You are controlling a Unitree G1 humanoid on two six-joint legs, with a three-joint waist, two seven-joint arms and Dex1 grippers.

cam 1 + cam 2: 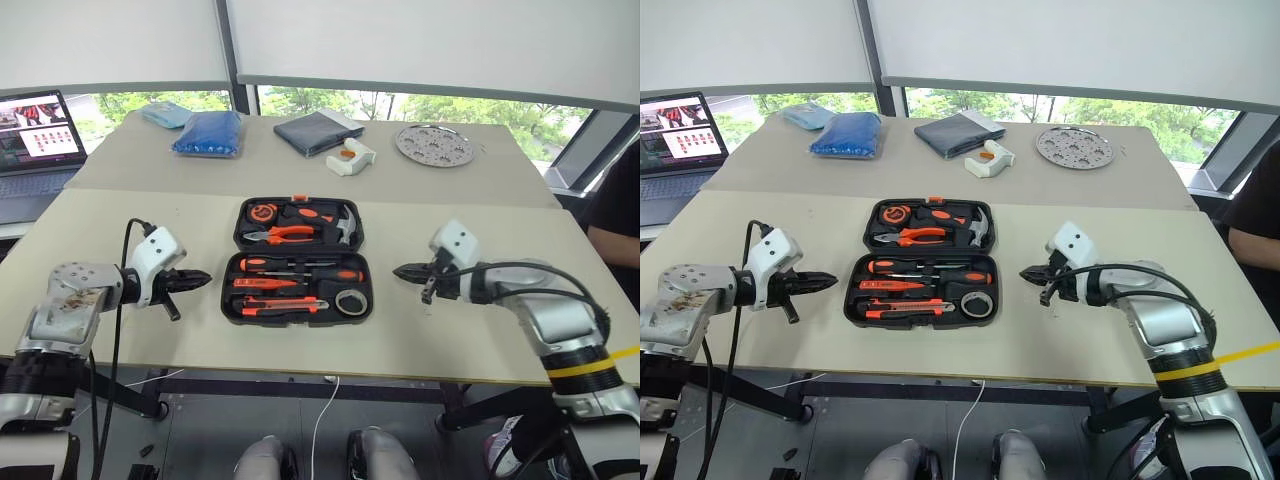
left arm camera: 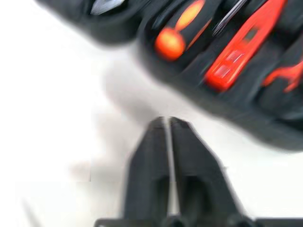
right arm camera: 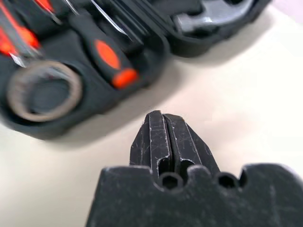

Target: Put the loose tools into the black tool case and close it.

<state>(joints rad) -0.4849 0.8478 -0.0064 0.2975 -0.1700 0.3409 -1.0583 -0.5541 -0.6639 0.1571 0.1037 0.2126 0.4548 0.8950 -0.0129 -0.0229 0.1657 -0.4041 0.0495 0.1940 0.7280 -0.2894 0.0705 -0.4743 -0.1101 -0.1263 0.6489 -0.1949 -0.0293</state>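
Observation:
The black tool case (image 1: 229, 290) lies open and flat at the middle of the near table, lid half toward the far side. Orange-and-black tools sit in its recesses: two screwdrivers (image 1: 300, 264), a small orange one (image 1: 265, 283) and a long knife-like tool (image 1: 285, 306). My left gripper (image 1: 205, 278) hovers just left of the case, shut and empty, pointing at its side. My right gripper (image 1: 398, 270) is shut and empty just right of the case, pointing at it. In the right wrist view the shut fingertips (image 3: 156, 124) face a screwdriver handle (image 3: 111, 59).
Pliers (image 1: 290, 233), a hammer (image 1: 345, 225) and a tape roll (image 1: 350, 301) also lie in the case. A laptop is at the left edge. On the far table are a blue bag (image 1: 210, 133), a dark folded pouch (image 1: 315, 130) and a round metal plate (image 1: 434, 144). A person (image 1: 615, 210) sits at the right edge.

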